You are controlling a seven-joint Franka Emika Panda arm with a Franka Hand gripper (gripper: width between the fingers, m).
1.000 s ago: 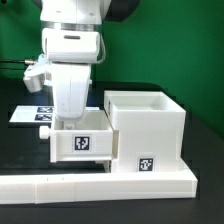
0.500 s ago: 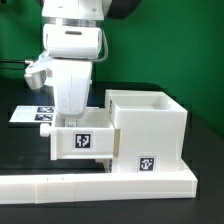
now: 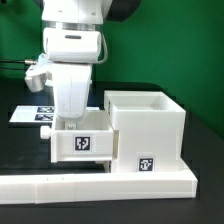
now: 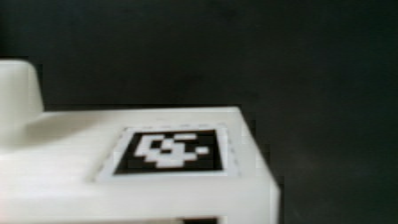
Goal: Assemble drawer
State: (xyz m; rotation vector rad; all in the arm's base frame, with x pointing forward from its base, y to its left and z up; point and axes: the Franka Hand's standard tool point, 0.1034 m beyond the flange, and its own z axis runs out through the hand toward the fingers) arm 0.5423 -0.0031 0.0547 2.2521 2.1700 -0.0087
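The drawer (image 3: 84, 143), a small white box with a square marker on its near face, lies partly inside the larger white casing (image 3: 150, 125), sticking out toward the exterior view's left. My gripper (image 3: 70, 122) reaches down into the open drawer from above. Its fingertips are hidden by the white hand and the drawer wall. In the wrist view a white surface with a black-and-white marker (image 4: 169, 150) fills the lower part, and no fingers show.
A low white border wall (image 3: 100, 183) runs along the front, with the casing against it. The marker board (image 3: 28, 113) lies flat on the black table behind the drawer at the exterior view's left. A green backdrop stands behind.
The arm has not moved. The drawer stays partly inside the casing, in almost the same place.
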